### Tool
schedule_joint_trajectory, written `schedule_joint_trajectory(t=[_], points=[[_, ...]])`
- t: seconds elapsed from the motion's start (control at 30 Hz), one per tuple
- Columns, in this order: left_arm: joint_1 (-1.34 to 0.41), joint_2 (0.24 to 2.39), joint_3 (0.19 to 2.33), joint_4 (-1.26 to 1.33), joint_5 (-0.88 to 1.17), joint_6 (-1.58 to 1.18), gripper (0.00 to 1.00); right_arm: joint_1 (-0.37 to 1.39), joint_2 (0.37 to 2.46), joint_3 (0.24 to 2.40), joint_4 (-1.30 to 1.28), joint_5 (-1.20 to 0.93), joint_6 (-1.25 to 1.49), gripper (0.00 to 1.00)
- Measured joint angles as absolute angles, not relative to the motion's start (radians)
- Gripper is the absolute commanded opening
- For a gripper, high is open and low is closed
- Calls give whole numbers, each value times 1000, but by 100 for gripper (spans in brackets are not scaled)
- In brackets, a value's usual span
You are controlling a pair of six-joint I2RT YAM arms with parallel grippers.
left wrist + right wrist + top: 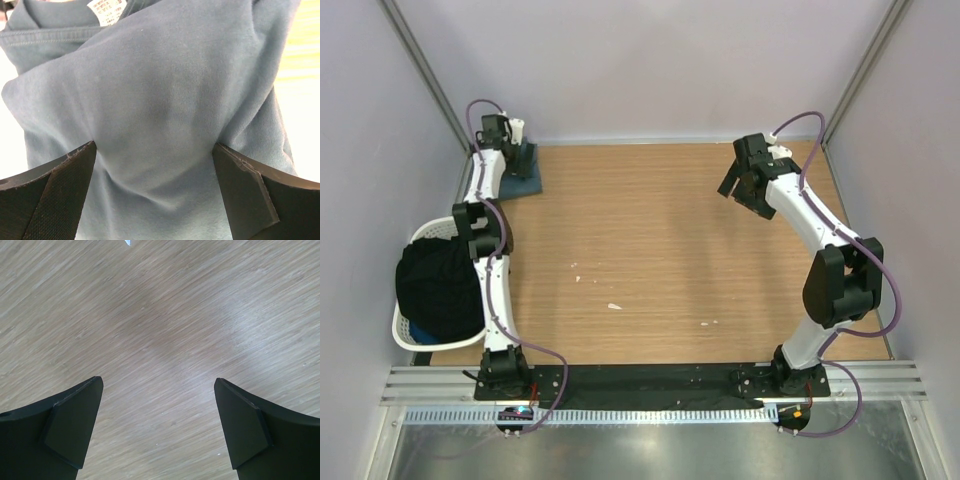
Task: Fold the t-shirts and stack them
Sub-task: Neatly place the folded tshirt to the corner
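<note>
T-shirt [165, 75] at ten o'clock — bulging inside the left gripper [154, 146], spread wide, likely to pinch it; right gripper [159, 381] gapes, unused.

Pale lilac walls [650, 60] enclose a wooden table [660, 250], with a ribbed aluminium rail [650, 380] along its near edge.

Left arm [480, 185] and right arm [802, 207] outstretched, jaws spread wide

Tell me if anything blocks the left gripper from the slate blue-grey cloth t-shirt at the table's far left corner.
Nothing visible does. The left gripper is open directly over the slate blue-grey cloth t-shirt, whose fabric bulges between its black fingers.
</note>
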State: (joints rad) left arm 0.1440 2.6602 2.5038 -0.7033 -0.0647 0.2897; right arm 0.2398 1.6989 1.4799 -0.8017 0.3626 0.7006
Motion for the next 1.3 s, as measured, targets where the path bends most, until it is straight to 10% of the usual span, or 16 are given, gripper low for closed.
schedule_joint_trajectory(t=[0.83,1.3], points=[[281,2666,2527,-746,242,376,100,240,1736,1515,-801,299,680,100],[224,2106,1818,-210,148,-153,100,240,1482,1282,-610,262,571,100]])
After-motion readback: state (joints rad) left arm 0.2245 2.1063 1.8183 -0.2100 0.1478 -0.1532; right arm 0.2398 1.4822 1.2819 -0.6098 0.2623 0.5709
